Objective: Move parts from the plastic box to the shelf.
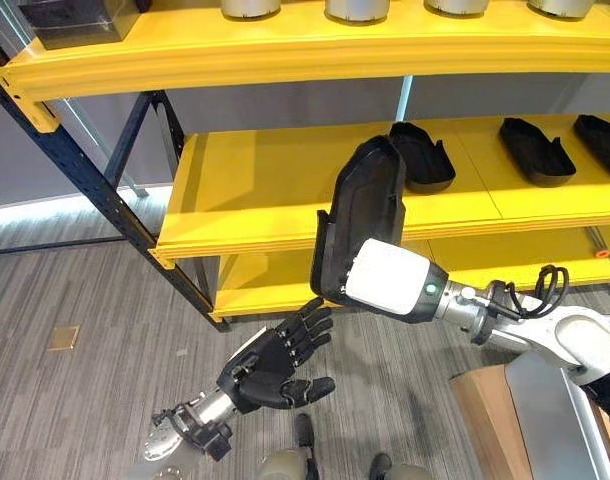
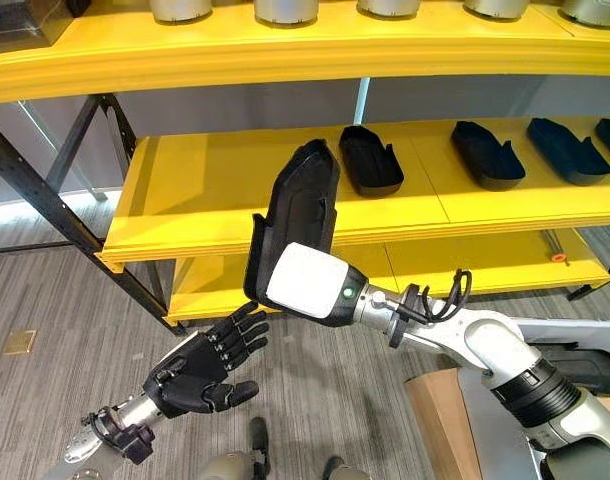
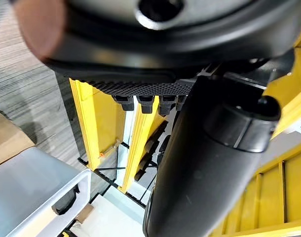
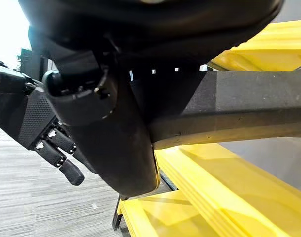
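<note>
The right hand (image 2: 307,282) holds a long black part (image 2: 297,215) upright in front of the yellow shelf (image 2: 235,200), its upper end well above the middle shelf board's front edge. The head views show mostly the white cover at the wrist end against the part's lower half. In the right wrist view the thumb (image 4: 84,94) is curled against the dark part (image 4: 224,111), so the hand appears to be clasped round it, though the fingers themselves are hidden behind the part.

The left hand (image 1: 275,362) hovers below and to the left of the held part, over the grey floor (image 1: 75,300), palm turned toward the part with its fingers spread and only gently bent, holding nothing. Its fingertips reach near the part's lower end without clearly touching it.

On the middle shelf board lie more black parts (image 2: 370,160) of the same shape, set in a row to the right of the held one. On the top board stand several grey round pieces (image 2: 285,10). At the lower right shows the corner of a grey box (image 1: 550,420).
</note>
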Motion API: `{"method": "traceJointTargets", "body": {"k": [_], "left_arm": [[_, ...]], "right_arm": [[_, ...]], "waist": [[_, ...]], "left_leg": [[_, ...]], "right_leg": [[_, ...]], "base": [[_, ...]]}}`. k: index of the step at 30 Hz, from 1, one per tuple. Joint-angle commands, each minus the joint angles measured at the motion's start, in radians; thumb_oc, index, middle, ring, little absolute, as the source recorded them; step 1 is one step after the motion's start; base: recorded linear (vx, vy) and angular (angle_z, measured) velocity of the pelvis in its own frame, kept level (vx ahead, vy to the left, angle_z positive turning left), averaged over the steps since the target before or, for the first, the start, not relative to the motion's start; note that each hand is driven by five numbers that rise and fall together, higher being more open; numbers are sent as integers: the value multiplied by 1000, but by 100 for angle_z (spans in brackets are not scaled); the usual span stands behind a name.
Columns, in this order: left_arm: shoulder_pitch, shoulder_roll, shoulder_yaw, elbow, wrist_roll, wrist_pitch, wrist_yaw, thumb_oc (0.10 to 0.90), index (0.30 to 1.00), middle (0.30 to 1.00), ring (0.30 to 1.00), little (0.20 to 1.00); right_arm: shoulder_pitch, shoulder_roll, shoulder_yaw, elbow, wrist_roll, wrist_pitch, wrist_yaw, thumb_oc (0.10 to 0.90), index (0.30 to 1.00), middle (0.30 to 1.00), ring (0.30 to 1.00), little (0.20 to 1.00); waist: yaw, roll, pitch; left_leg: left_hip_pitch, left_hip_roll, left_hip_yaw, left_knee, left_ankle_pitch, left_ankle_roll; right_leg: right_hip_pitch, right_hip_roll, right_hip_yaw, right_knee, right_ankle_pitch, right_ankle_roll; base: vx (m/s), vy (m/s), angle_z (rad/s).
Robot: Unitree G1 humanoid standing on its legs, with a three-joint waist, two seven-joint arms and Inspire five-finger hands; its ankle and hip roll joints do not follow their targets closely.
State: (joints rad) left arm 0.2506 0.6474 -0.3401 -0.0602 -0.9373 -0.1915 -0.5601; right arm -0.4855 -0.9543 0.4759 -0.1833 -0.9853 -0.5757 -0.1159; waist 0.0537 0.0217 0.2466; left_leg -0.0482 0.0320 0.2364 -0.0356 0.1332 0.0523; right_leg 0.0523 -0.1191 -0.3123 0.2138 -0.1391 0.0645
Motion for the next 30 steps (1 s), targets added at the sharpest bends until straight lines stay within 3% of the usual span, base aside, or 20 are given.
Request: {"method": "traceJointTargets", "body": {"k": [1,7,14,17,18,19,21,22,24,25,26,28,29,30], "left_arm": [[-118,-9,13,-191,-39,-110,-70,900,1000,1000,1000,1000],[-92,-1,23,-185,-27,-137,-81,900,1000,1000,1000,1000],[-92,10,40,-201,-30,-125,-92,900,1000,1000,1000,1000],[-100,12,42,-199,-22,-139,-73,900,1000,1000,1000,1000],[-109,11,49,-201,-24,-143,-59,900,1000,1000,1000,1000],[-110,12,50,-202,-24,-142,-58,900,1000,1000,1000,1000],[-129,7,57,-202,-13,-147,-42,900,1000,1000,1000,1000],[-132,6,60,-202,-13,-142,-44,900,1000,1000,1000,1000],[-147,-2,72,-186,-6,-132,-49,900,1000,1000,1000,1000],[-150,-9,79,-181,-4,-124,-51,900,1000,1000,1000,1000],[-150,-9,82,-182,-4,-121,-51,900,1000,1000,1000,1000],[-137,-14,97,-200,7,-116,-36,900,1000,1000,1000,1000],[-134,-15,98,-202,8,-115,-35,900,1000,1000,1000,1000],[-124,-19,103,-209,12,-120,-26,900,1000,1000,1000,1000]], "right_arm": [[-148,124,39,-81,89,-90,-175,400,300,300,300,300],[-201,80,65,-52,81,-48,-198,400,300,300,300,300],[-239,52,62,-19,19,-16,-252,400,300,300,300,300],[-260,52,64,2,33,4,-248,400,300,300,300,300],[-268,53,63,15,32,8,-248,400,300,300,300,300],[-268,54,62,18,34,9,-246,400,300,300,300,300],[-254,60,34,19,45,11,-219,400,300,300,300,300],[-250,60,29,20,41,12,-219,400,300,300,300,300],[-248,67,23,32,51,31,-209,400,300,300,300,300],[-253,72,26,41,45,41,-212,400,300,300,300,300],[-254,72,28,44,42,42,-213,400,300,300,300,300],[-256,60,47,52,33,39,-226,400,300,300,300,300],[-256,60,49,53,32,39,-228,400,300,300,300,300],[-253,44,59,48,31,34,-239,400,300,300,300,300]], "waist": [[9,-38,-53],[27,-29,-45],[43,-26,-45],[46,-24,-49],[49,-27,-46],[49,-23,-49],[48,-28,-40],[49,-31,-36],[50,-31,-24],[46,-28,-20],[45,-27,-20],[42,-14,-25],[41,-15,-25],[41,-13,-24]], "left_leg": [[138,-24,69,172,-347,-28],[112,2,79,205,-349,-43],[91,9,90,252,-360,-48],[87,8,79,319,-389,-58],[69,8,91,369,-362,-61],[74,11,75,381,-376,-70],[16,38,90,514,-273,-97],[-2,46,91,548,-262,-102],[-48,106,97,608,-251,-130],[-42,145,118,564,-235,-134],[-36,152,123,544,-232,-133],[-1,214,121,331,-142,-162],[6,210,123,318,-133,-164],[9,264,105,246,-51,-190]], "right_leg": [[-105,-18,-7,-110,103,26],[-73,-14,-38,-94,51,4],[-55,-13,-73,-65,12,-19],[-46,-3,-75,-38,-27,-32],[-50,-4,-99,-25,-28,-54],[-44,4,-87,-18,-49,-52],[-31,12,-113,-12,-53,-88],[-26,12,-112,-12,-56,-90],[-4,21,-99,6,-91,-90],[1,21,-105,21,-105,-89],[1,20,-108,25,-107,-88],[10,10,-118,40,-115,-73],[11,9,-118,40,-115,-73],[17,-7,-113,47,-117,-64]], "base": [[110,-53,12],[73,-53,17],[46,-95,10],[42,-123,11],[78,-95,14],[-43,-120,36],[5,-142,65],[35,-148,76],[96,-53,79],[103,34,48],[86,196,27],[108,275,37],[107,257,27],[108,319,5]]}}
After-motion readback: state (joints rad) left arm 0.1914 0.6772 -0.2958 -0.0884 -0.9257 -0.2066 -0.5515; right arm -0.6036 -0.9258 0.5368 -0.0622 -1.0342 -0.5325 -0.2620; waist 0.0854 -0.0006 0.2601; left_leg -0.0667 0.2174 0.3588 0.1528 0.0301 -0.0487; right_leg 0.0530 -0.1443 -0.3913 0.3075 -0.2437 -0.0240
